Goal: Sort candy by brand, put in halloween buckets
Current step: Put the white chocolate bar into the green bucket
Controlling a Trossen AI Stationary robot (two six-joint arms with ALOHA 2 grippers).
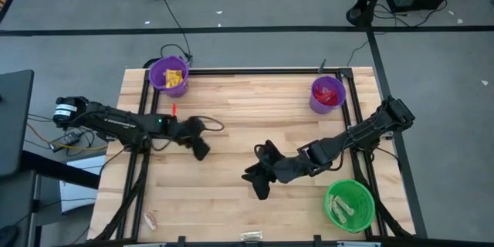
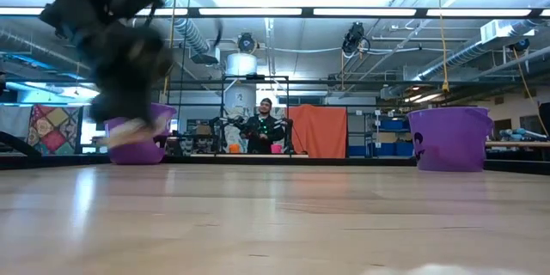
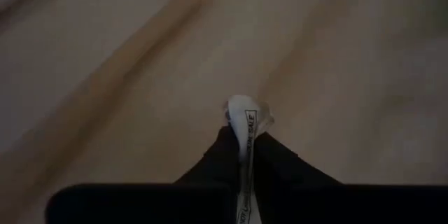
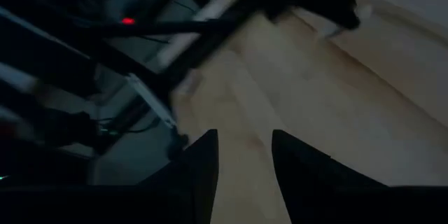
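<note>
A: Starting at the left gripper (image 3: 243,155), we see its two dark fingers pinched together on one pale wrapped candy (image 3: 244,117), the wrapper poking out past the tips above blurred wood.

B: And in the high view that left gripper (image 1: 201,149) sits left of centre over the table (image 1: 247,108), its arm reaching in from the left edge of the frame, stretched nearly flat with a slight bend at the elbow.

A: The right gripper (image 4: 243,155) holds nothing; we see its two fingers parted with bare wood between them.

B: From above, the right gripper (image 1: 258,181) lies just below the middle of the frame, its arm slanting down from the right edge in a long diagonal.

A: We count three buckets. One purple bucket (image 1: 168,76) at the upper left holds yellow candy. A second purple bucket (image 1: 328,94) at the upper right holds red candy. One green bucket (image 1: 350,205) at the lower right holds pale pieces.

B: Loose on the table we count two more: a small pink piece (image 1: 150,219) at the lower left and a pale piece (image 1: 251,236) at the bottom edge.

A: In the low view we see both purple buckets and a person far behind the table.
</note>
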